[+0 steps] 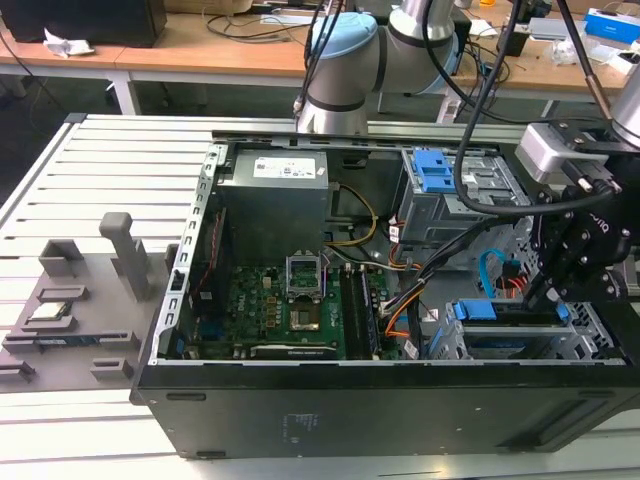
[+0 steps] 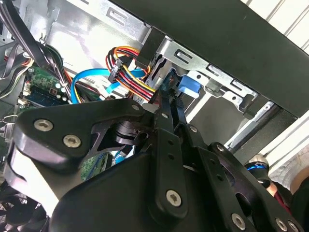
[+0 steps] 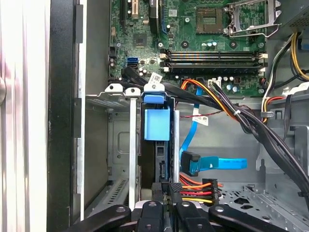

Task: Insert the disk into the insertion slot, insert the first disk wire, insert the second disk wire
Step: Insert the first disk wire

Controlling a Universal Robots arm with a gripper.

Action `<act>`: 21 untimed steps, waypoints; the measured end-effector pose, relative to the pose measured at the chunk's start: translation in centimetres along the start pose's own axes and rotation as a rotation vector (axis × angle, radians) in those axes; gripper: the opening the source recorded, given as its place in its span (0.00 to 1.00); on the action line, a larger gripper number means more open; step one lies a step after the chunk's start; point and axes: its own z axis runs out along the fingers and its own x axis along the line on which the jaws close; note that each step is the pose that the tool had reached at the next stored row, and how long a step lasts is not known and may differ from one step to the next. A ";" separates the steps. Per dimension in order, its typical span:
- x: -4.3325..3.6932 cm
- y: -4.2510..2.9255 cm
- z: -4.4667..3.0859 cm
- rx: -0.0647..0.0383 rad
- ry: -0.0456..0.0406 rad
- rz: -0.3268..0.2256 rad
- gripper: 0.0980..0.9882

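The black fingers (image 2: 166,140) are pinching what looks like the plug of the short red-orange-black wire bundle (image 3: 195,189) behind the black hard drive in its blue caddy (image 3: 157,123), which is sitting in the perforated silver cage (image 3: 133,145) at the exterior view's right, and I judge that this is calling for a square, gentle, straight push.

Setting: robotics lab or workshop | evidence: opened computer case (image 1: 400,395) laid on a slatted metal table (image 1: 120,160) | robot arm (image 1: 345,60) mounted behind it | grey fixtures (image 1: 125,250) set alongside | wooden workbenches (image 1: 200,58) strewn with cables (image 1: 250,25) seen beyond
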 end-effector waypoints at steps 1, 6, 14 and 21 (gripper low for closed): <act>0.00 0.00 0.02 0.000 -0.0003 0.000 0.08; -0.01 0.00 0.05 0.000 -0.0009 0.000 0.16; -0.06 0.08 -1.80 0.000 -0.0008 0.000 0.16; -0.72 0.19 -4.09 0.000 -0.0005 0.000 0.01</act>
